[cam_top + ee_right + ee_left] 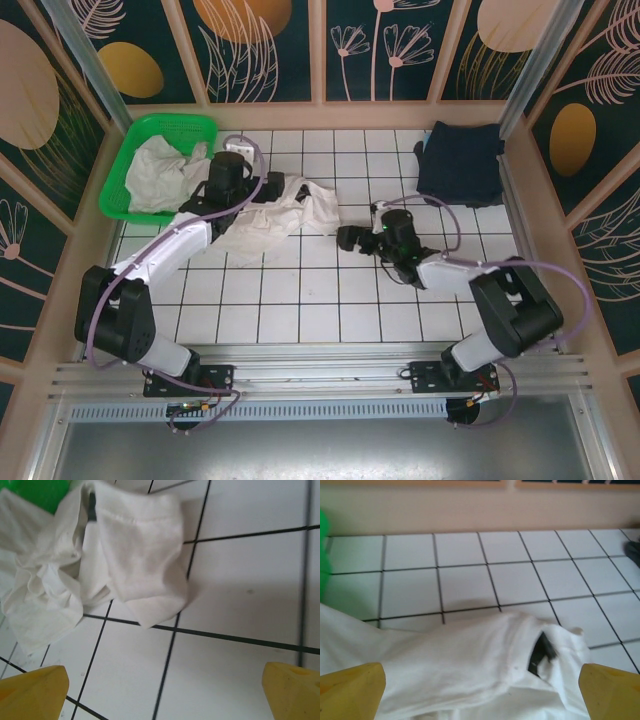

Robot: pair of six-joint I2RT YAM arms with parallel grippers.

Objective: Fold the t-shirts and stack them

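The biggest thing is the white tile table [300, 305] in front of me. On it lies a white t-shirt [272, 222], all crumpled and not folded. It sits on the left half of the table, toward the far side, and one sleeve points to the right.

Next is the green basket [165, 120] in the far left corner. It is just beside the white t-shirt. Inside it is another white t-shirt [160, 175], bunched up in a heap.

In the far right corner is the dark blue t-shirt [460, 160]. It is folded flat and lies well apart from the white ones.

My left pincer [480, 692] hangs right over the white t-shirt on the table. Its two yellow tips are spread wide, with the cloth lying loose under them. It is not gripping anything.

My right pincer [162, 691] is near the middle of the table, to the right of the sleeve. It is spread wide too, with bare tiles under it. It holds nothing.
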